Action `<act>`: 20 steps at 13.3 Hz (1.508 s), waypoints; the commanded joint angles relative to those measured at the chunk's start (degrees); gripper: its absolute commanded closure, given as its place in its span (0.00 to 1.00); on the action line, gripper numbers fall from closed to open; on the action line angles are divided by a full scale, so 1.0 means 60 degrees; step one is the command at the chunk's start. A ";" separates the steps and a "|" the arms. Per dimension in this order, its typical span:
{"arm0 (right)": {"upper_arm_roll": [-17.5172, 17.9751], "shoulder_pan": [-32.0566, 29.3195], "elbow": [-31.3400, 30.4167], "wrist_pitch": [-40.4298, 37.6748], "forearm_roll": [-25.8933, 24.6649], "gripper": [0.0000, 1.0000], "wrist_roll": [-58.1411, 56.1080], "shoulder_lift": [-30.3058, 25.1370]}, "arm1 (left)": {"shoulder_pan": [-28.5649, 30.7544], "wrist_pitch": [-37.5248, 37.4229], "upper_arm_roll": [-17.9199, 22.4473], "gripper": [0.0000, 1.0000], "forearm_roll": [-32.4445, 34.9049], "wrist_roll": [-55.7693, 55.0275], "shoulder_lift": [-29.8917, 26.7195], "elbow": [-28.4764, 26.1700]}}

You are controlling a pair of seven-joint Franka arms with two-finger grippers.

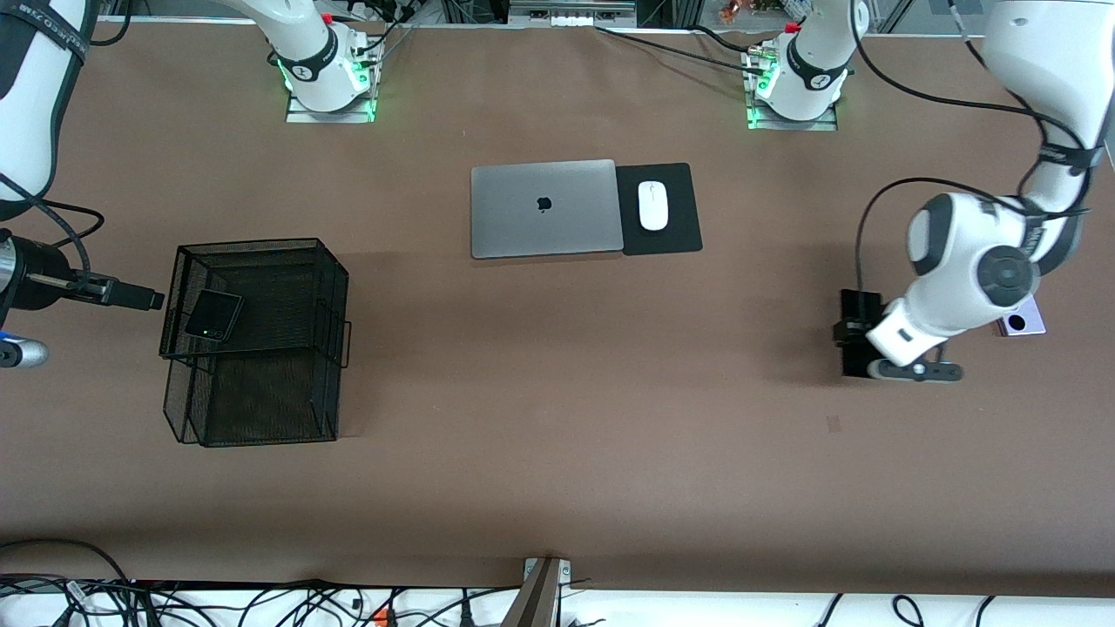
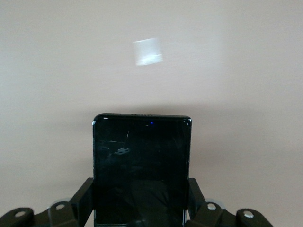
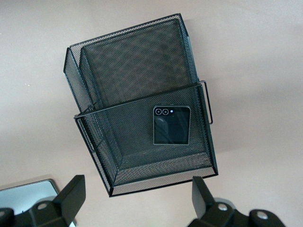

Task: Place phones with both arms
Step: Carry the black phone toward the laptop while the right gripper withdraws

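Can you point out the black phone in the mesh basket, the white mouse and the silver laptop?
Small squarish black phone (image 1: 213, 315): front view, middle of its face.
White computer mouse (image 1: 652, 205): front view, its top.
Closed silver laptop (image 1: 544, 208): front view, lid centre.

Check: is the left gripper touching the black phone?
Not touching. The left wrist view shows the left gripper shut on a different phone, fingers pressed against both edges.
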 commanded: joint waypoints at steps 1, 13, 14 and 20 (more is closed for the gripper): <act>0.1297 -0.1092 0.0414 -0.0234 0.0047 0.00 -0.0012 0.0147 | -0.1362 -0.0856 0.0092 1.00 -0.0004 -0.1458 0.0384 0.0983; 0.8479 -0.5739 -0.1328 0.2108 -0.3131 0.01 0.0105 -0.1259 | -0.6037 -0.0815 0.0165 1.00 -0.0121 -0.6515 0.3605 0.5186; 0.8643 -0.5873 -0.1271 0.2110 -0.3234 0.01 0.0105 -0.1245 | -0.6388 -0.0785 0.0180 1.00 -0.0122 -0.6735 0.4029 0.5799; 0.8645 -0.5684 -0.0992 0.1978 -0.3191 0.00 0.2053 -0.1186 | -0.7665 0.0354 0.0209 1.00 -0.0122 -0.7645 0.5643 0.8118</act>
